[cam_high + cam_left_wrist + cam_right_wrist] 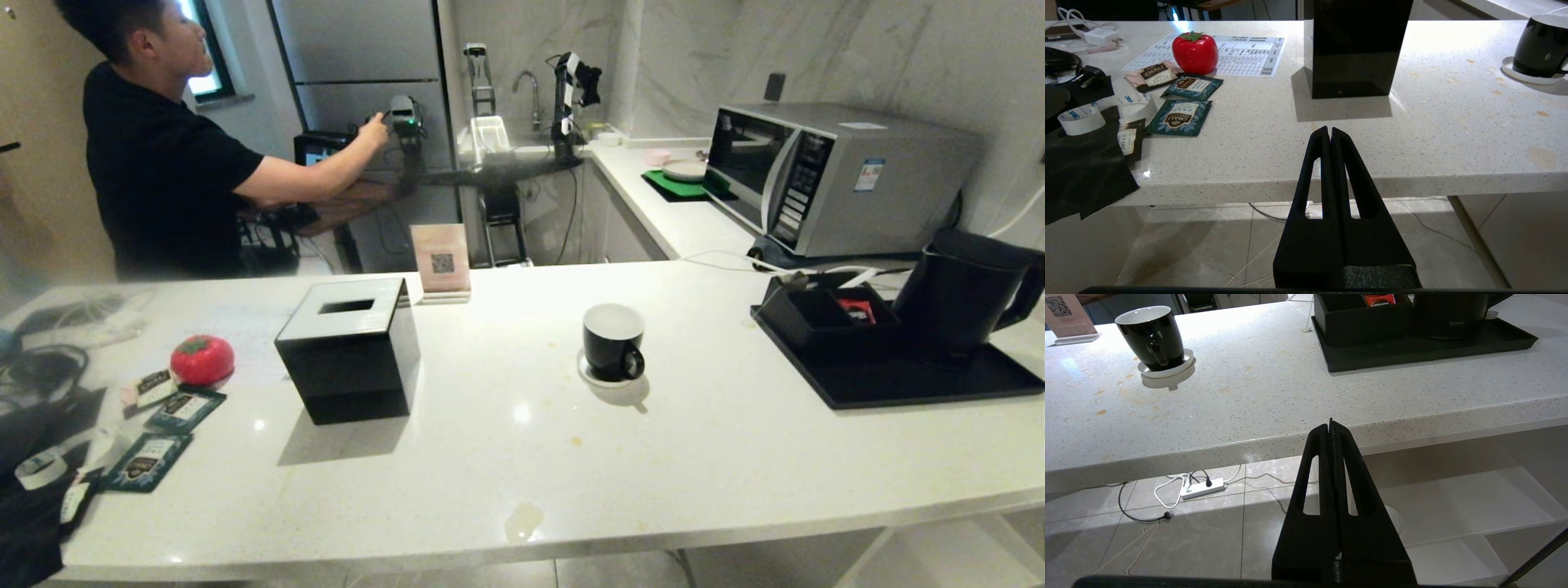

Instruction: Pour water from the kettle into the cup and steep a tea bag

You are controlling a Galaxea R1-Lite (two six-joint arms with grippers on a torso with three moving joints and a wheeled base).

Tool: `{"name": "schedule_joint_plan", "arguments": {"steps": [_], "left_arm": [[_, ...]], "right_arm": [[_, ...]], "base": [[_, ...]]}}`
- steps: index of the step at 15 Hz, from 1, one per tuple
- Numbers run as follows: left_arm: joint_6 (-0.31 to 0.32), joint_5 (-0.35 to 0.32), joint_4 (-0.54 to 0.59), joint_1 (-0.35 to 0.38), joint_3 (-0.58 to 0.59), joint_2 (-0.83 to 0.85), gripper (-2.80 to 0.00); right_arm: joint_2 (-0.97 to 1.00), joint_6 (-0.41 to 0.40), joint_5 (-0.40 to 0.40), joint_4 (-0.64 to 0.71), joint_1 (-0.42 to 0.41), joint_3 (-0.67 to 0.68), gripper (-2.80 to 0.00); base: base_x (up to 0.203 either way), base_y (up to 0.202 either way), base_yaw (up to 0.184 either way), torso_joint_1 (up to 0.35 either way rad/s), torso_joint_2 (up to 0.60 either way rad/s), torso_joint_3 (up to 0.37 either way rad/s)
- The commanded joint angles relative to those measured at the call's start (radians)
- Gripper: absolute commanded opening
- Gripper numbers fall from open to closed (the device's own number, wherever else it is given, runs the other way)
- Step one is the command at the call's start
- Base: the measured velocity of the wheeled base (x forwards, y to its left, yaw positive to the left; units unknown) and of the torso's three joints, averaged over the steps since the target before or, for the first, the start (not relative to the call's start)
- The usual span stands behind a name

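Both end effectors are held level before the front edge of the surface (506, 457), the left end effector (1329, 132) and the right end effector (1330, 425) each pressed narrow and holding nothing. The right one, I judge, should spread wide, then rise toward the loop handle of the kettle (963, 286) on its black tray (898, 384) at the right. Lifted upright, the kettle travels left to the cup (614, 341) on its coaster at mid-surface.
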Motion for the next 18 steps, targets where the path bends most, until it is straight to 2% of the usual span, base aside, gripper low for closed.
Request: {"name": "schedule_joint_plan", "arguments": {"steps": [1, 18], "left_arm": [[0.0, 0.0, -0.001, 0.0, 0.0, 0.0, -2.8], [-0.002, -0.001, -0.001, 0.0, 0.0, 0.0, -2.8]], "right_arm": [[0.002, 0.001, 0.0, 0.0, 0.0, 0.0, -2.8], [0.002, -0.001, 0.0, 0.0, 0.0, 0.0, -2.8]], "base": [[0.0, 0.0, 0.0, 0.0, 0.0, 0.0], [0.0, 0.0, 0.0, 0.0, 0.0, 0.0]]}}
